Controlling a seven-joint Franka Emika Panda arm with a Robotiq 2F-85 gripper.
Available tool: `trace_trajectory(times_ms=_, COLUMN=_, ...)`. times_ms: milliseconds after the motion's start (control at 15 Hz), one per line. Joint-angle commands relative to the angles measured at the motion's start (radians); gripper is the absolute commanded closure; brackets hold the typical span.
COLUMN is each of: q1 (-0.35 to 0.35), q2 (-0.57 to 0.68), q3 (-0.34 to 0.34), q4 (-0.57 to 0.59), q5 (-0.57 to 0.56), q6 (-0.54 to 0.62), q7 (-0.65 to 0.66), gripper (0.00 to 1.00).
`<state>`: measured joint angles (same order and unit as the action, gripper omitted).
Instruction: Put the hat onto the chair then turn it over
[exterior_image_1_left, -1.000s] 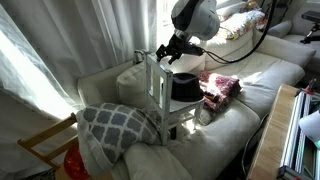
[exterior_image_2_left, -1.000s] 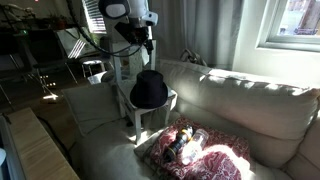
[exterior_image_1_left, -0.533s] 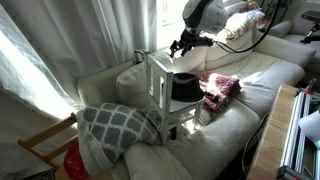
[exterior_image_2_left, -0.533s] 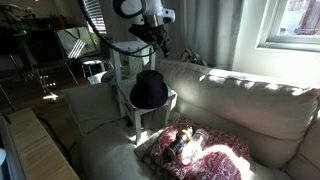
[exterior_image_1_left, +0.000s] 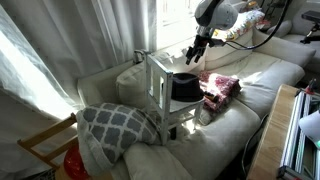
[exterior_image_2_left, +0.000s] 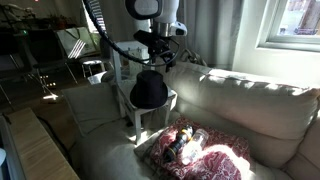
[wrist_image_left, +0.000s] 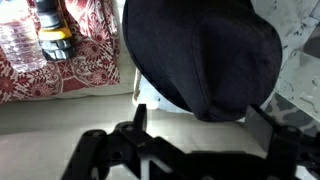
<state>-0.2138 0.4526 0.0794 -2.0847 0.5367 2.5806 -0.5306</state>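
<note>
Hat (exterior_image_1_left: 184, 87), black, domed, on white chair (exterior_image_1_left: 157, 85)

hand (exterior_image_1_left: 193, 53) lowered, swung clear of hat (exterior_image_1_left: 184, 86)

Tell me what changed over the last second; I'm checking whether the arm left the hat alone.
The gripper, open and empty, pulled away from the chair, sideways toward the red-patterned cloth. Nothing was grasped or released. The hat stayed on the chair's seat; chair and cloth did not move.
</note>
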Motion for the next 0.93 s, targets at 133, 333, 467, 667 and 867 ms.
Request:
trace_trajectory(times_ms=133, q1=-0.040, q2=0.035, q3=0.032, q4=0.001, q5=-0.032, q6=-0.008, q7=0.002, gripper=0.00)
trace_trajectory(times_ms=333, q1=-0.041, q2=0.054, q3=0.034, q4=0.006, q5=-0.039, q6=-0.005, q7=0.009, gripper=0.00)
trace_trajectory(times_ms=467, q1=-0.041, q2=0.055, q3=0.034, q4=0.009, q5=-0.039, q6=-0.005, q7=0.010, gripper=0.00)
trace_trajectory(times_ms=667, q1=-0.113, q2=0.105, q3=0.117, q4=0.032, q5=0.060, q6=-0.040, q7=-0.117, gripper=0.00)
trace_trajectory(times_ms=867, q1=-0.138, q2=0.128, q3=0.142, q4=0.043, q5=0.109, q6=-0.040, q7=-0.199, gripper=0.00)
